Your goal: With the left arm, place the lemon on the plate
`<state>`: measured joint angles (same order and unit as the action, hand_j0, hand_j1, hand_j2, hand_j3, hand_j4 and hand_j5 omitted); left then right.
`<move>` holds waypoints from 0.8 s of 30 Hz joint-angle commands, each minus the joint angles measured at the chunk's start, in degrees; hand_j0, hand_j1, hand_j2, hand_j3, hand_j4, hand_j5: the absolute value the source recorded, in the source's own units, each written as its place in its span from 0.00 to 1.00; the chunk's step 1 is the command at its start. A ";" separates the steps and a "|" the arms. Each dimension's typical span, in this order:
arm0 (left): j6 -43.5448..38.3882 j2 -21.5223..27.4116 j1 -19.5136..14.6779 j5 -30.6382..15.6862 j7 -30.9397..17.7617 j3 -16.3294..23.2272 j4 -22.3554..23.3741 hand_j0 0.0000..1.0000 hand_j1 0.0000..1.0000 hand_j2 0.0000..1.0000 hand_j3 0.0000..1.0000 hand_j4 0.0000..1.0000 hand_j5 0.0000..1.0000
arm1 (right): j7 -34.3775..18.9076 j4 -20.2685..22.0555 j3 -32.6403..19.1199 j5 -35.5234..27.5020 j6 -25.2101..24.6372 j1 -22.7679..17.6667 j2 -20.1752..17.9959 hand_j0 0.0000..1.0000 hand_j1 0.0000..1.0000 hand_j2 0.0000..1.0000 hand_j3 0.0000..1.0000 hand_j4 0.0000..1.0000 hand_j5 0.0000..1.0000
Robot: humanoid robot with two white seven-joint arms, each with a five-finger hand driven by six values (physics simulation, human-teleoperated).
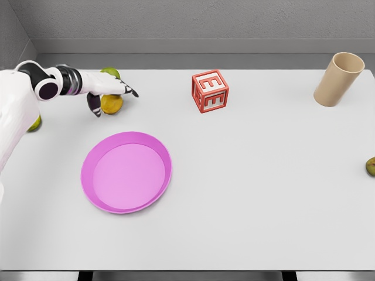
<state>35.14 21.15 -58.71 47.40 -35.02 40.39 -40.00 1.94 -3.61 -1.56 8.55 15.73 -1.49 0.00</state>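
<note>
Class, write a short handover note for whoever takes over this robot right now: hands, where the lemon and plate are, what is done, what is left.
Left hand: over the lemon at the table's far left, fingers around it; a firm grasp cannot be confirmed.
Right hand: out of view.
Pink plate: empty, nearer than the lemon.
Done: reach to the lemon.
Left: secure the grasp, lift, carry to the plate, release.
</note>
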 commanded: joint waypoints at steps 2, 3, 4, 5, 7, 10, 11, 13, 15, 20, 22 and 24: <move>-0.14 -0.06 0.00 0.32 0.02 -0.14 0.18 1.00 1.00 1.00 1.00 1.00 1.00 | -0.01 0.01 -0.02 -0.02 0.00 0.00 0.00 1.00 1.00 1.00 1.00 1.00 1.00; -0.14 -0.49 0.00 0.41 0.02 -0.14 0.36 1.00 1.00 1.00 1.00 1.00 1.00 | -0.01 0.01 -0.02 -0.02 0.00 0.00 0.00 1.00 1.00 1.00 1.00 1.00 1.00; -0.14 -0.58 0.00 0.41 0.02 -0.14 0.45 1.00 1.00 1.00 1.00 1.00 1.00 | -0.01 0.01 0.07 -0.02 0.00 0.00 0.00 1.00 1.00 1.00 1.00 1.00 1.00; -0.14 -0.50 0.00 0.41 0.02 -0.14 0.54 1.00 1.00 1.00 1.00 1.00 1.00 | -0.01 0.01 0.07 -0.02 0.00 0.00 0.00 1.00 1.00 1.00 1.00 1.00 1.00; -0.14 -0.58 0.00 0.41 0.02 -0.14 1.15 1.00 1.00 1.00 1.00 1.00 1.00 | -0.01 0.01 -0.02 -0.02 0.00 0.00 0.00 1.00 1.00 1.00 1.00 1.00 1.00; -0.14 -0.58 0.00 0.50 0.02 -0.23 1.24 1.00 1.00 1.00 1.00 1.00 1.00 | -0.01 0.01 -0.02 -0.02 0.00 0.00 0.00 1.00 1.00 1.00 1.00 1.00 1.00; -0.14 -0.58 0.00 0.41 0.02 -0.23 1.24 1.00 1.00 1.00 1.00 1.00 1.00 | -0.01 0.01 -0.02 -0.02 0.00 0.00 0.00 1.00 1.00 1.00 1.00 1.00 1.00; -0.14 -0.58 0.00 0.41 0.02 -0.40 1.24 1.00 1.00 1.00 1.00 1.00 1.00 | -0.01 0.01 -0.02 -0.02 0.00 0.00 0.00 1.00 1.00 1.00 1.00 1.00 1.00; -0.14 -0.58 -0.09 0.41 0.02 -0.49 1.15 1.00 1.00 1.00 1.00 1.00 1.00 | -0.01 0.01 -0.02 -0.02 0.00 0.00 0.00 1.00 1.00 1.00 1.00 1.00 1.00; -0.14 -1.02 -0.26 0.41 0.02 -0.40 1.15 1.00 1.00 1.00 1.00 1.00 1.00 | -0.01 0.01 -0.02 -0.02 0.00 0.00 0.00 1.00 1.00 1.00 1.00 1.00 1.00; -0.14 -1.02 -0.26 0.41 0.02 -0.40 1.24 1.00 1.00 1.00 1.00 1.00 1.00 | -0.01 0.01 -0.02 -0.02 0.00 0.00 0.00 1.00 1.00 1.00 1.00 1.00 1.00; -0.14 -1.11 -0.26 0.41 0.02 -0.23 1.24 1.00 1.00 1.00 1.00 1.00 1.00 | -0.01 0.01 -0.02 -0.02 0.00 0.00 0.00 1.00 1.00 1.00 1.00 1.00 1.00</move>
<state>35.14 20.09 -58.89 48.03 -35.02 40.22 -38.76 1.94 -3.61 -1.57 8.55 15.73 -1.49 0.00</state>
